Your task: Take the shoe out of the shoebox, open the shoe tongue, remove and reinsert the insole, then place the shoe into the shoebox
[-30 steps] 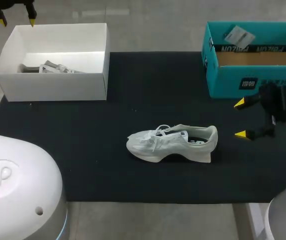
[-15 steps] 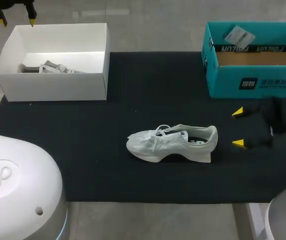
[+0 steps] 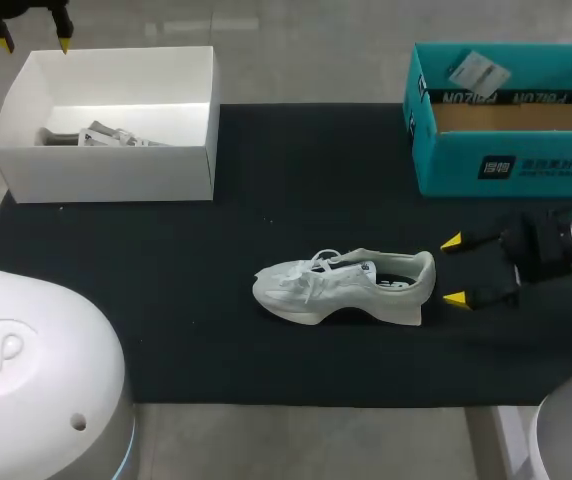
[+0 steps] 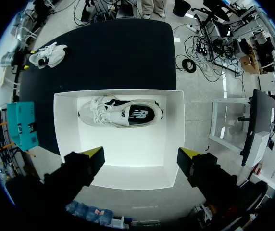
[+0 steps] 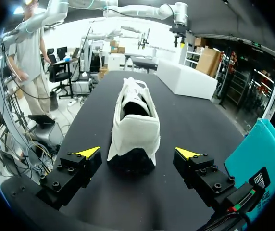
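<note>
The right tool (image 3: 454,270) has slid in from 3 o'clock toward the heel of the white sneaker (image 3: 341,285), spread wide, apparently to straddle and grip it.

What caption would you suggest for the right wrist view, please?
Open right tool facing the heel of the white shoe on the black mat.
</note>
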Robot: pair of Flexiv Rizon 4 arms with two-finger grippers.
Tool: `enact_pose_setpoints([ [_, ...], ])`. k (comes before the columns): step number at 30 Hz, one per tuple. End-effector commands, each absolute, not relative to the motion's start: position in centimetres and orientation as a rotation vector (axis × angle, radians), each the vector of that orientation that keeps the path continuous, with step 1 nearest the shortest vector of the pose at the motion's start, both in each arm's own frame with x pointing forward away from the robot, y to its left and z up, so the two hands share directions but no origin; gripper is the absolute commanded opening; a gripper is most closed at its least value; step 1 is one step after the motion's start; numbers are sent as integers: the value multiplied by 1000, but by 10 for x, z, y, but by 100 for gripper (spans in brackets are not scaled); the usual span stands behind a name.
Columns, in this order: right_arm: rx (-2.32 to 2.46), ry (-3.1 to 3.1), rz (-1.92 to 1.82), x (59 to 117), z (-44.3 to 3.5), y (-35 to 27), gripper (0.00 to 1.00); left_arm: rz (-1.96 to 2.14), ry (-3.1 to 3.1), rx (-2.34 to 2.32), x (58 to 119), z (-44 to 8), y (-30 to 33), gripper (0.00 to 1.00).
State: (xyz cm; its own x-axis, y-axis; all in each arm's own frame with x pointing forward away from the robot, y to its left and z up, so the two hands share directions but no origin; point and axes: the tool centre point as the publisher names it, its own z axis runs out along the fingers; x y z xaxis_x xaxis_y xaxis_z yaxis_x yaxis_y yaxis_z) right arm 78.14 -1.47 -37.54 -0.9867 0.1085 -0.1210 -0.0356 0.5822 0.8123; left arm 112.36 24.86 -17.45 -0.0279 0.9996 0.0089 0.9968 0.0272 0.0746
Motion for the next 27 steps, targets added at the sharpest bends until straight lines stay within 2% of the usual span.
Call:
enact_pose_setpoints([
  [1,54,2660,1392,794,-389,0,100,95,2218,2160,1123,-174,249,100],
  [27,138,2649,1539,791,-428,55,100,95,2218,2160,1123,-174,249,100],
])
